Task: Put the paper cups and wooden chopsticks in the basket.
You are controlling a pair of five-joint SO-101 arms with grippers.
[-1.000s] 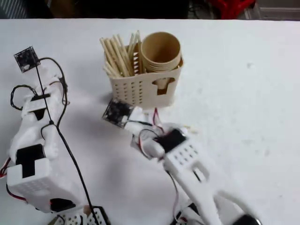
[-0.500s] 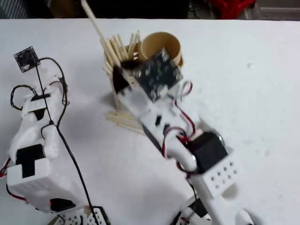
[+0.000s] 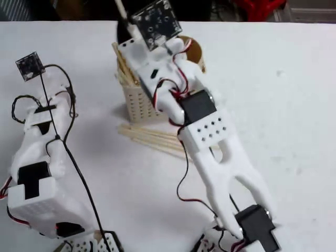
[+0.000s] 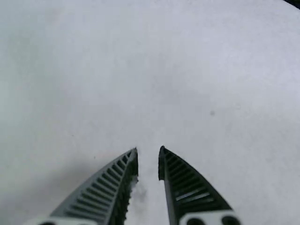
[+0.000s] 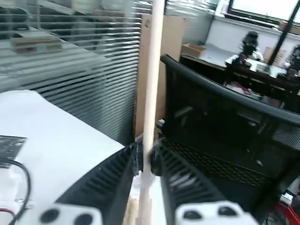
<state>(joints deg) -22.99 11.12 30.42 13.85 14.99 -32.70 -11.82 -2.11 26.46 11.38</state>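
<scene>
Lifted from the tabletop in front of the basket a second ago, the right arm now stretches over the basket, farther than half a second back. The right gripper (image 5: 146, 157) is pinching one wooden chopstick (image 5: 152, 70), its fingers closed on the lower part while the rest stands upright above them. From the high view this stick pokes up past the basket's far side. One basket (image 3: 140, 102), pale and perforated, sits toward the far middle of the tabletop, largely covered by the arm. A bundle of chopsticks (image 3: 122, 65) stands in its left compartment, too crowded to count. To the right, a curved brown edge of the paper cups (image 3: 197, 52) peeks out beside the arm; how many are stacked cannot be told. Just in front of the basket, a small sheaf of loose chopsticks (image 3: 149, 137) lies flat on the tabletop, running under the arm, again too close together to number. The left arm (image 3: 37, 163), one of two, is folded well apart at the left. The left gripper (image 4: 147, 152) hangs above bare surface with its fingers slightly parted and nothing between them. The tabletop (image 3: 283, 105) is plain white. Beyond it, the right wrist view takes in window blinds (image 5: 70, 61), a black mesh chair back (image 5: 225, 131), a leaning cardboard sheet (image 5: 173, 42) and a desk (image 5: 220, 51) with equipment.
</scene>
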